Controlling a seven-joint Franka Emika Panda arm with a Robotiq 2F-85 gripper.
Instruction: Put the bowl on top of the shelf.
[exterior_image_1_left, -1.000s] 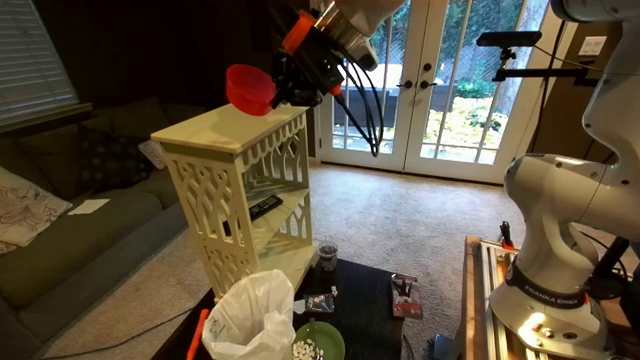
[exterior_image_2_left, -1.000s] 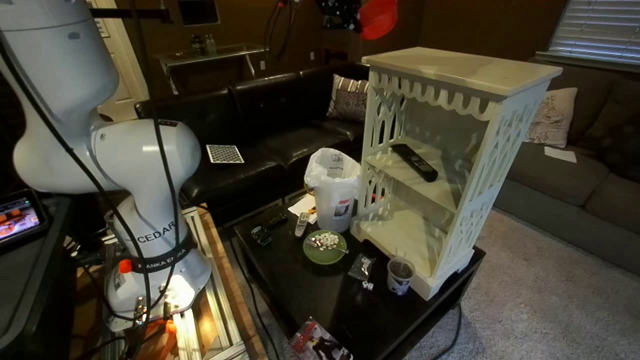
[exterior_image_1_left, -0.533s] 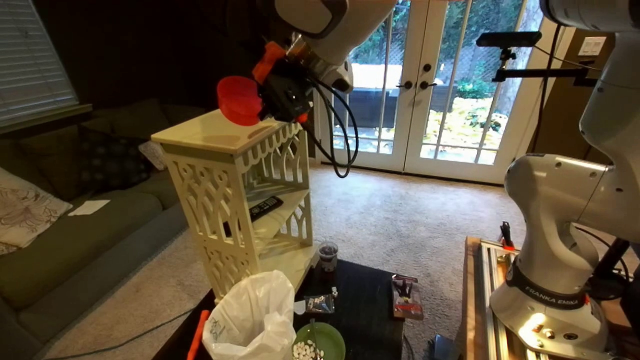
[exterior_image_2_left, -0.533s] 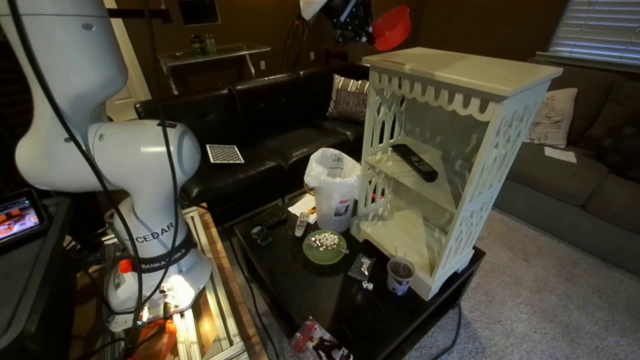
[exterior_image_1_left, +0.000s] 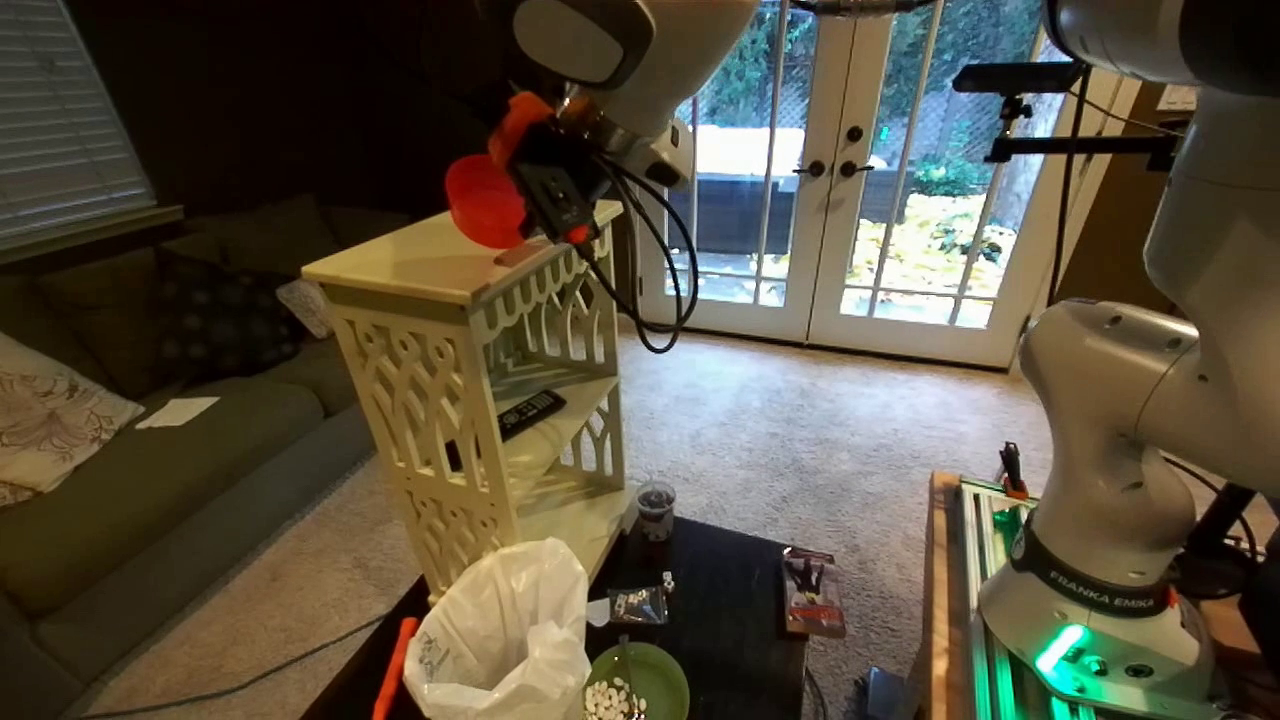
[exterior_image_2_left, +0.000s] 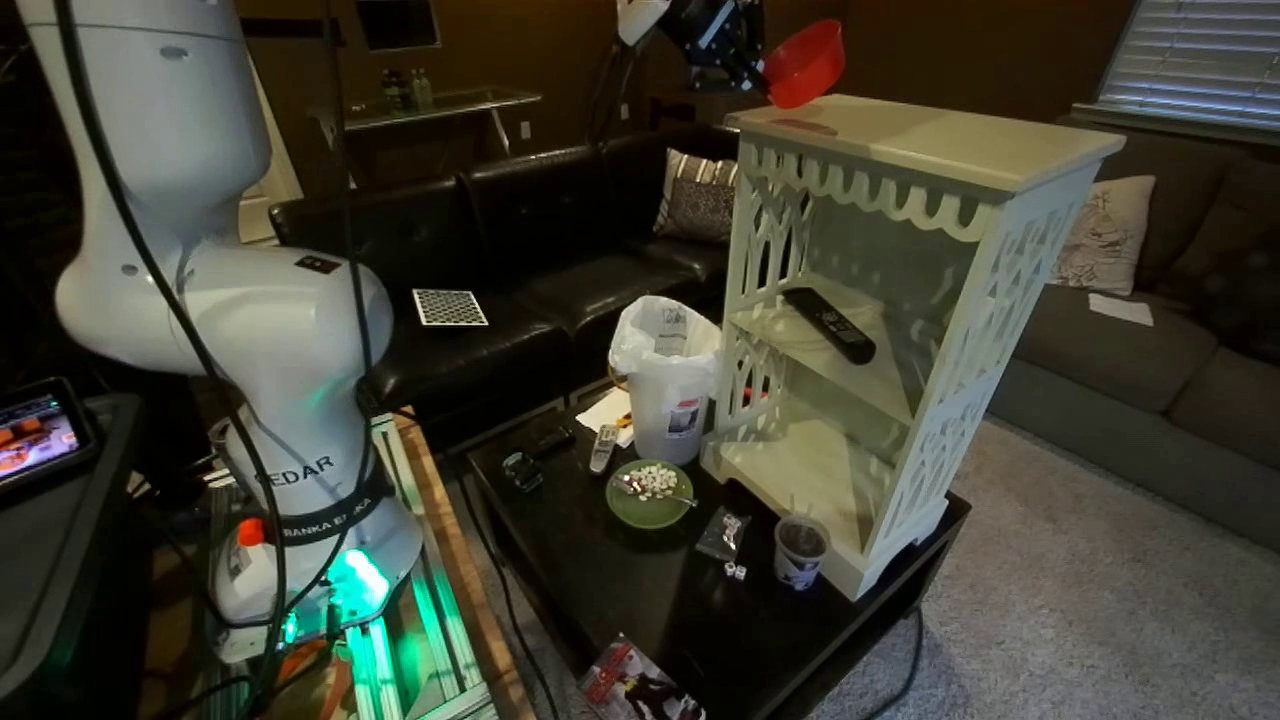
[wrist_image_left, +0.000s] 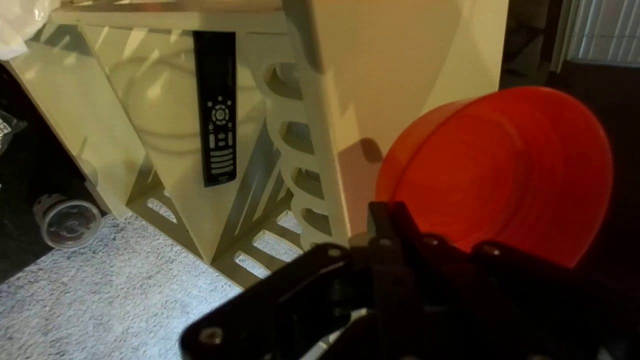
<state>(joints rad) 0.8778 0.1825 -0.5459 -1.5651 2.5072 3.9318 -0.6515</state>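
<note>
Red and round, the bowl (exterior_image_2_left: 805, 63) hangs tilted high in both exterior views, just above the top of the cream lattice-sided shelf (exterior_image_2_left: 960, 140), on which its shadow (exterior_image_2_left: 808, 127) falls. Your gripper (exterior_image_2_left: 764, 82) is nearly fully closed, pinching the bowl by its rim. At the right of the wrist view, you look into its open side. On the shelf's middle tier, right of centre in an exterior view, lies a black remote control (exterior_image_2_left: 830, 325). Toward the lower middle of that frame, the dark low table (exterior_image_2_left: 600, 570) carries the shelf, a plastic cup (exterior_image_2_left: 801, 550), a green dish (exterior_image_2_left: 640, 515) of small white pieces (exterior_image_2_left: 655, 480), and a bucket (exterior_image_2_left: 660, 420) lined with a white plastic bag (exterior_image_2_left: 638, 345).
</note>
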